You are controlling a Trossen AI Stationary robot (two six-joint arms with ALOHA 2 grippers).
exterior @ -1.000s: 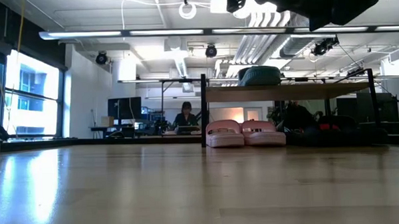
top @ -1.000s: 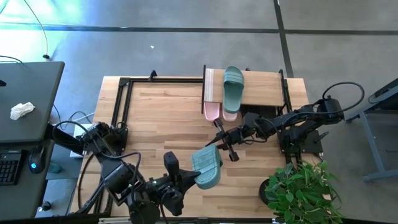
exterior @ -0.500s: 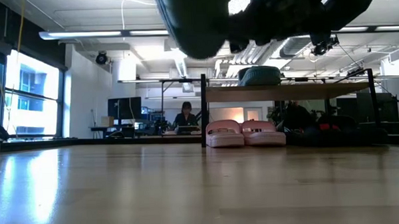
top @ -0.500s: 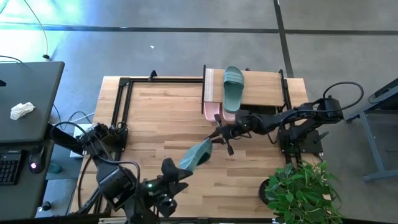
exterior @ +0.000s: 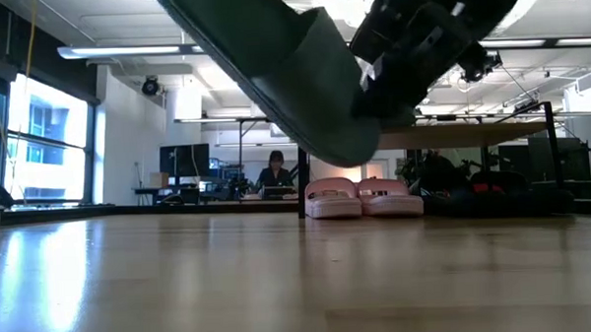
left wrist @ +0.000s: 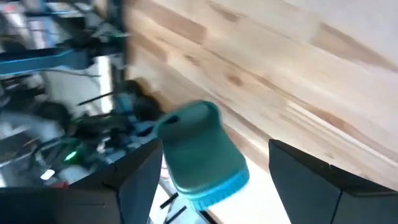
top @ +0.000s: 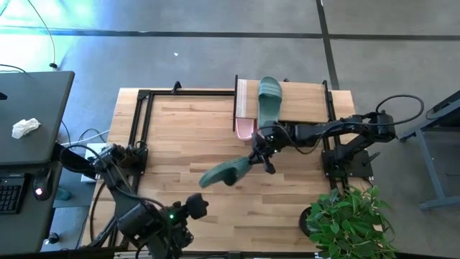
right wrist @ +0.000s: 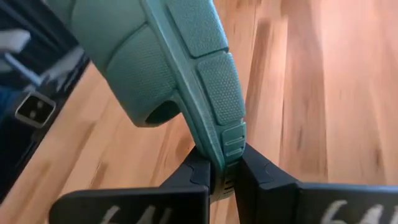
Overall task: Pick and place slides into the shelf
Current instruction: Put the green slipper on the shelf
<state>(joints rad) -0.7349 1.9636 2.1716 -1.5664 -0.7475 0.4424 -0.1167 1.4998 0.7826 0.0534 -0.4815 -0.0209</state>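
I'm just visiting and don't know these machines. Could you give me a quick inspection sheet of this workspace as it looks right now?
Surface: wooden table, bare in the middle.
Job's things: one teal slide on the shelf; pink slides beneath it; another teal slide held in the air.
Clutter: black metal frame on the table.
Grippers: right pincer shut on the airborne slide's edge; left pincer open, near the table's front edge.
Cables: black cable looping by the right arm.
Surroundings: potted plant, desk, a person seated far behind.
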